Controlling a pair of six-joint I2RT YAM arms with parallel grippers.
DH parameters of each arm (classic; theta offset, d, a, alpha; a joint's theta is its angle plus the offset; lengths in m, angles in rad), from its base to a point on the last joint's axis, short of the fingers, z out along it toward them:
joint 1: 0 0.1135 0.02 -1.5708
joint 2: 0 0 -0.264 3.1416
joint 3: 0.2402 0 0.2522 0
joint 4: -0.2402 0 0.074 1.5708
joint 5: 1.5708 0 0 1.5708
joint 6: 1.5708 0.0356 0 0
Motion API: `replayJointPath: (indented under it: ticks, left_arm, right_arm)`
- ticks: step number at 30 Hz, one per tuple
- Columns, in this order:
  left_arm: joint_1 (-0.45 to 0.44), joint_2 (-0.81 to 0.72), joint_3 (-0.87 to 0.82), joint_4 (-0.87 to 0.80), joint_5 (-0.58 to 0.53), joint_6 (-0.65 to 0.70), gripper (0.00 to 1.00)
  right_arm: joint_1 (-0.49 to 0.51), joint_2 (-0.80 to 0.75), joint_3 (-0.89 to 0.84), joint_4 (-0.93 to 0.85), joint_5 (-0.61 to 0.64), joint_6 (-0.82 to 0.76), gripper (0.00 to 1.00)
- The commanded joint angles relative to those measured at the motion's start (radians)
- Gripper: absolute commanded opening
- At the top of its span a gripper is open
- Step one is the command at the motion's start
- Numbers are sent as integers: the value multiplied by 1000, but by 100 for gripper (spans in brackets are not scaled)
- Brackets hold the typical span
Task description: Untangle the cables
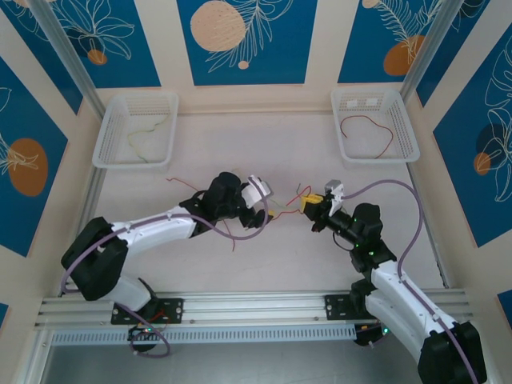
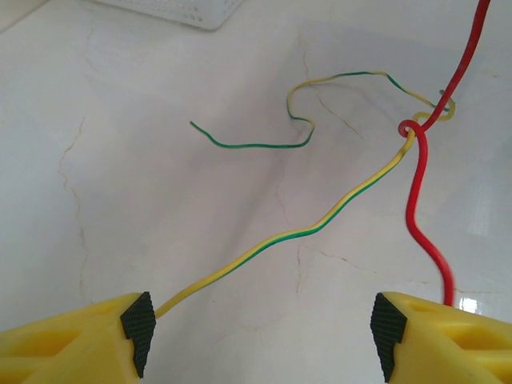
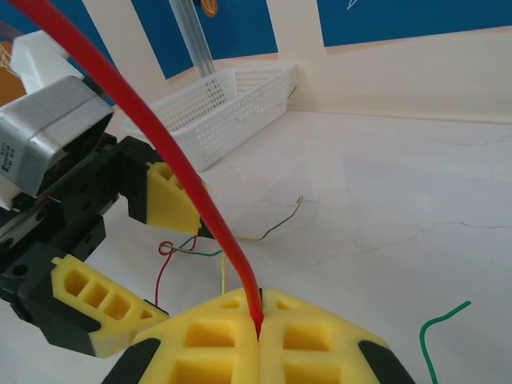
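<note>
- Left arm (image 1: 152, 228): white shell links, black joints and a black shoulder block.
- Right arm (image 1: 400, 296): same white-and-black build, with small green lights at the joints.
- Thick purple cable (image 1: 418, 210) running along each arm.
- Left claw (image 2: 260, 336): yellow fingers tipped with black ribbed pads (image 2: 140, 332).
- Right claw (image 3: 258, 336): yellow fingers with square hollow cells.
- Grey metal housing (image 3: 56, 136) with a small label, behind the left claw.
- Black base plates (image 1: 148, 310).

The right gripper (image 3: 258, 322) pinches a red cable (image 3: 152, 132) — the left gripper (image 3: 181, 269) gapes just beyond.
</note>
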Motion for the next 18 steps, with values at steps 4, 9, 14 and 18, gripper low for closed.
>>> replayJointPath:
  ticks: [4,9,14,18]
  left_arm:
    - [8,63,61,40,87,15,68]
    - [7,96,93,49,123,18,53]
    - [5,110,103,52,167,18,35]
    - [4,113,97,41,175,20,16]
  right_arm:
    - [-6,-17,-19,10,-47,34,0]
    - [-6,-14,-20,23,-47,42,0]
    - [-7,-14,-20,36,-16,51,0]
    - [-10,-16,-18,39,10,72,0]
